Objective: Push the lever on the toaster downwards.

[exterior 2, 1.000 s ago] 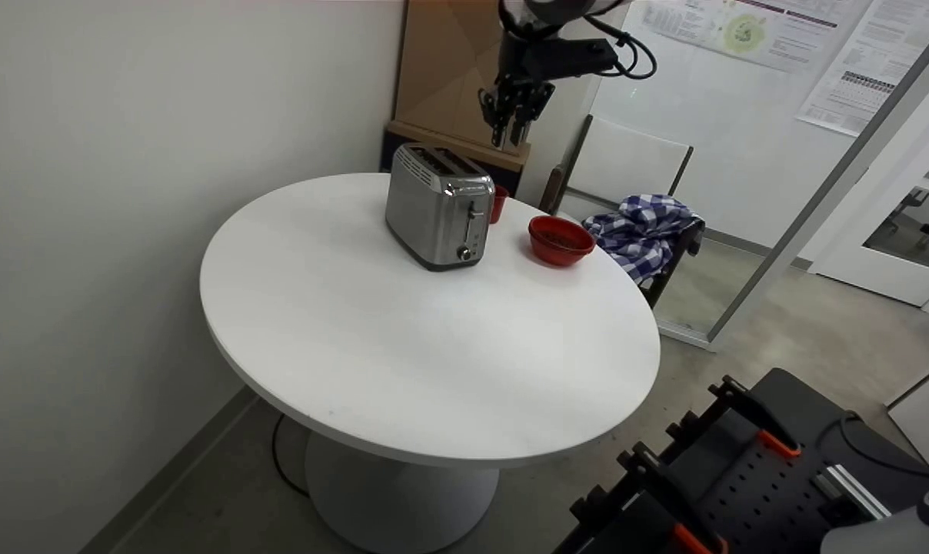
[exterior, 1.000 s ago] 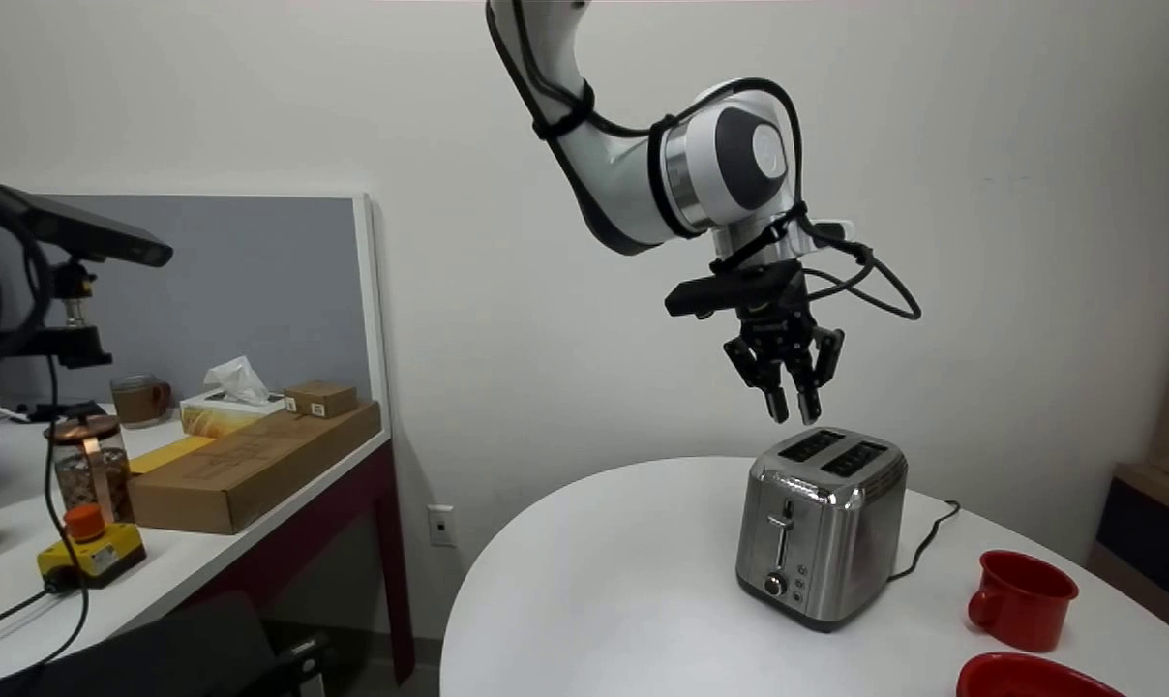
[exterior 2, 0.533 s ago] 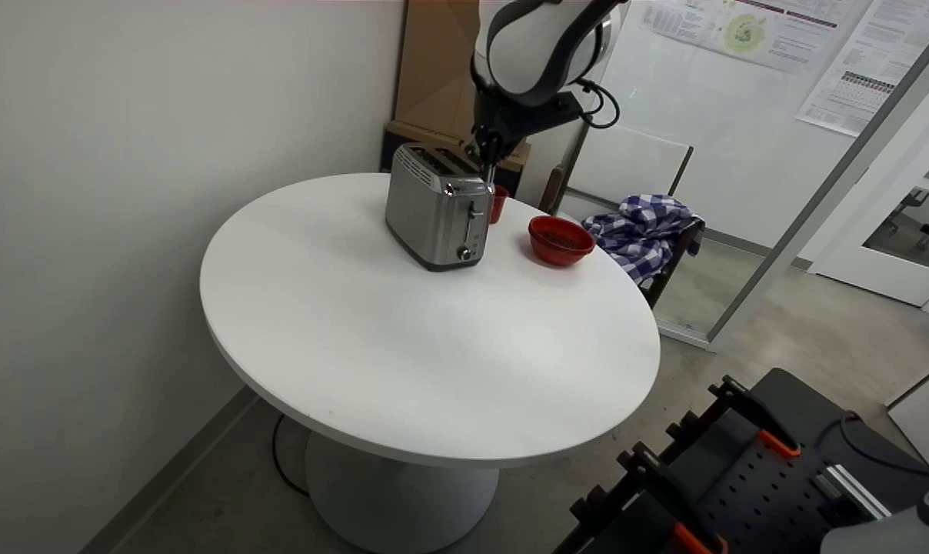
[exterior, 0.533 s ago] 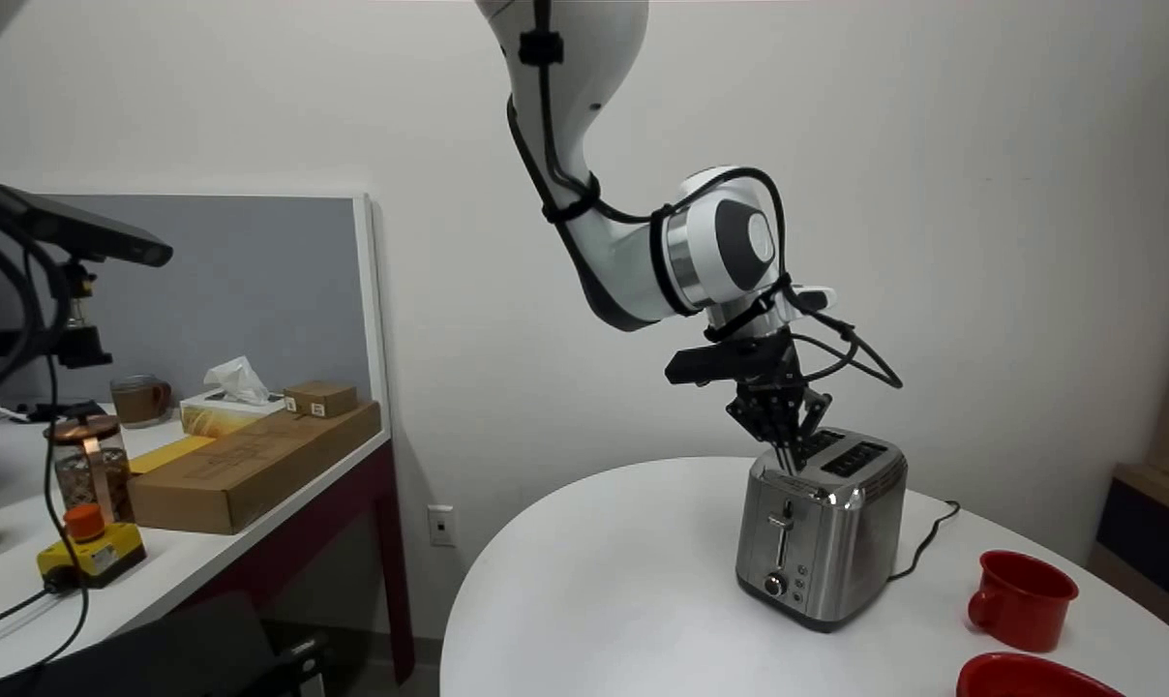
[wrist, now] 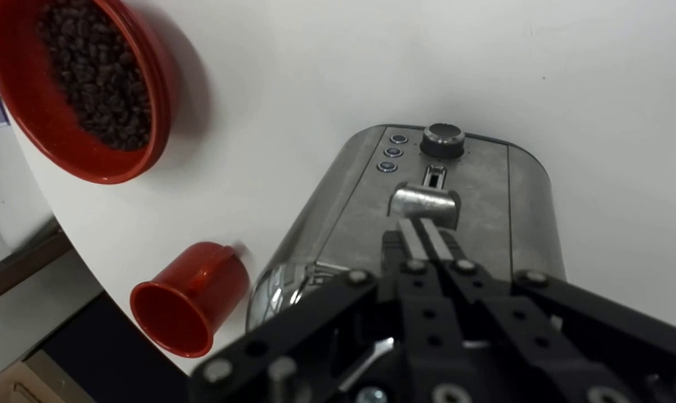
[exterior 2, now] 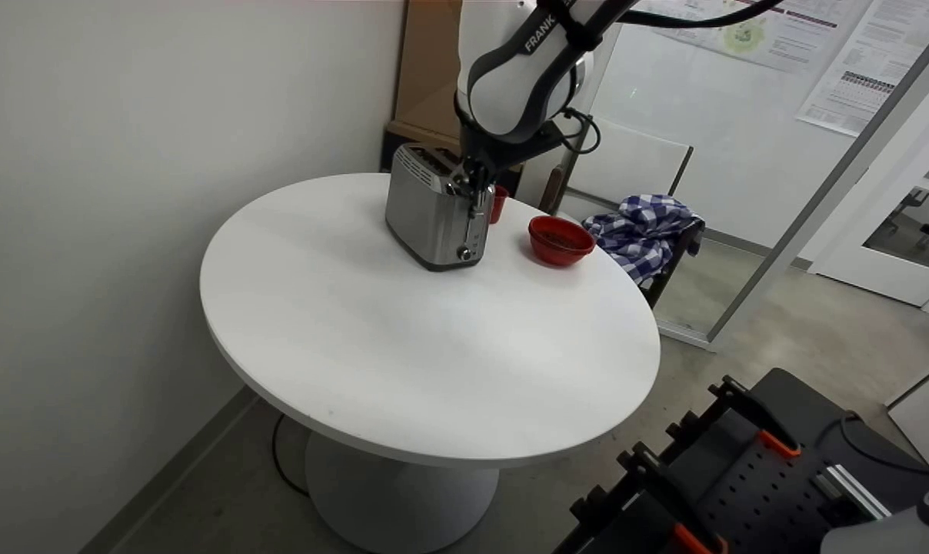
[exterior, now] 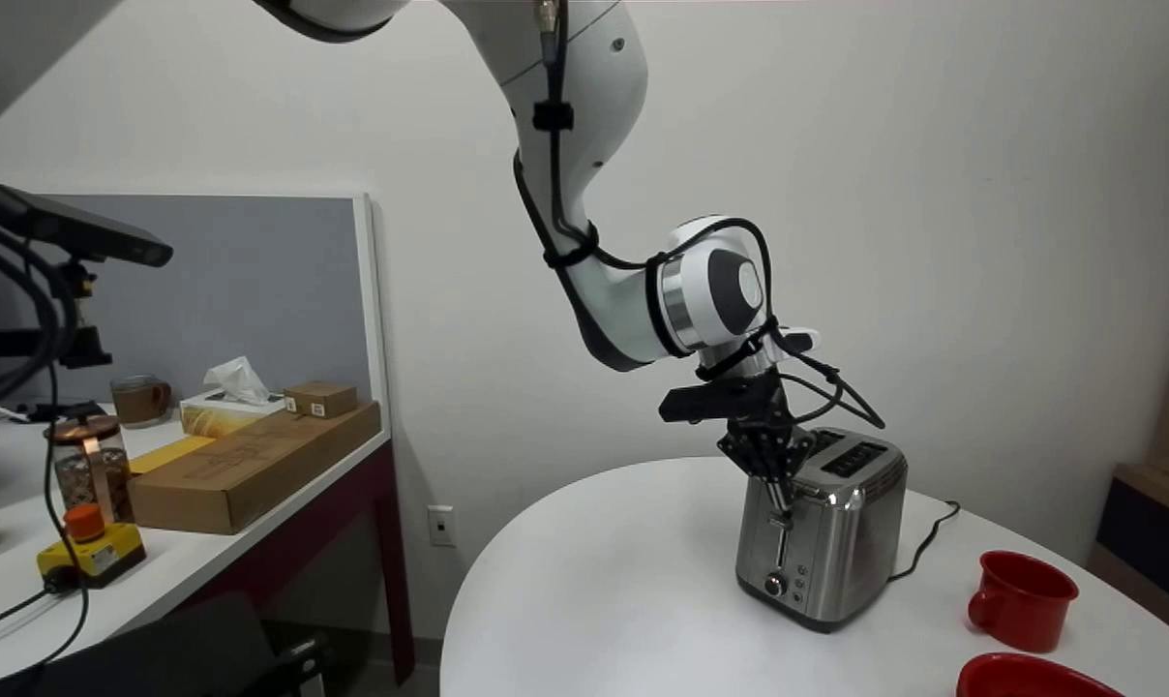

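In an exterior view the toaster (exterior: pixel 836 544) runs lengthwise from upper right, facing lower left; in the wrist view, gripper (wrist: pixel 421 221) fingers together, upper-left bowl (wrist: pixel 22 73) holding beans (wrist: pixel 100 78).

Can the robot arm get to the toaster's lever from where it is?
Probably yes: the end effector is just above the lever, and nothing shows in between to block it.

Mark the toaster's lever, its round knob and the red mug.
Lever (wrist: pixel 425 204): wrist view, on the face of its shiny metal tab.
Round knob (wrist: pixel 443 141): wrist view, on its side, just below the dark top.
Red mug (exterior: pixel 1028 610): an exterior view, on its outer wall.
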Controlling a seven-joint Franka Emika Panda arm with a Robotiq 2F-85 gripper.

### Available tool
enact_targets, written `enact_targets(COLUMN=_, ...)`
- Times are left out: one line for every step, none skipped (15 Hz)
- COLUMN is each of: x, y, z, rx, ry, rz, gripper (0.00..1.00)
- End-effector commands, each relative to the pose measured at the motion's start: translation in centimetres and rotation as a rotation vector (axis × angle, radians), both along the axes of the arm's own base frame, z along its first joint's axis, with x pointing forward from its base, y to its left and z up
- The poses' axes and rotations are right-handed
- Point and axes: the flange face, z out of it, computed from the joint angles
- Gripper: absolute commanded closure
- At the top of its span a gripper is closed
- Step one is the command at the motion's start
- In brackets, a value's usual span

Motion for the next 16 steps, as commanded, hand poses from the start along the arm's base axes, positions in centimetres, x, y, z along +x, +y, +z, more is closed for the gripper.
enact_targets(x=1.1, y=0.2, z=-1.4, rx=-0.027, ry=-0.011, rz=0.006, gripper=0.98)
enact_targets(x=1.2, y=0.2, z=-1.8, rx=-0.033, ry=-0.009, rz=0.008, gripper=0.98)
enact_targets(x=1.3, y=0.2, z=-2.4, rx=-0.040, ry=-0.006, rz=0.010, gripper=0.98)
enact_targets(x=1.4, y=0.2, z=-2.9, rx=-0.051, ry=-0.004, rz=0.012, gripper=0.98)
enact_targets(x=1.4, y=0.2, z=-3.4, rx=-0.060, ry=-0.001, rz=0.015, gripper=0.98)
enact_targets(x=1.4, y=0.3, z=-4.0, rx=-0.071, ry=0.002, rz=0.022, gripper=0.98)
enact_targets(x=1.2, y=0.3, z=-4.7, rx=-0.081, ry=0.005, rz=0.030, gripper=0.98)
enact_targets(x=1.2, y=0.5, z=-5.4, rx=-0.090, ry=0.009, rz=0.036, gripper=0.98)
enact_targets(x=1.2, y=0.7, z=-6.0, rx=-0.098, ry=0.015, rz=0.044, gripper=0.98)
enact_targets(x=1.1, y=0.8, z=-6.9, rx=-0.108, ry=0.024, rz=0.051, gripper=0.98)
enact_targets(x=1.0, y=0.9, z=-7.5, rx=-0.118, ry=0.035, rz=0.057, gripper=0.98)
enact_targets(x=0.8, y=1.0, z=-8.3, rx=-0.128, ry=0.046, rz=0.069, gripper=0.98)
enact_targets(x=0.8, y=1.2, z=-8.8, rx=-0.137, ry=0.054, rz=0.080, gripper=0.98)
enact_targets(x=0.6, y=1.4, z=-9.4, rx=-0.144, ry=0.065, rz=0.092, gripper=0.98)
enact_targets(x=0.5, y=1.4, z=-10.0, rx=-0.151, ry=0.077, rz=0.102, gripper=0.98)
enact_targets(x=0.4, y=1.5, z=-10.2, rx=-0.160, ry=0.085, rz=0.111, gripper=0.98)
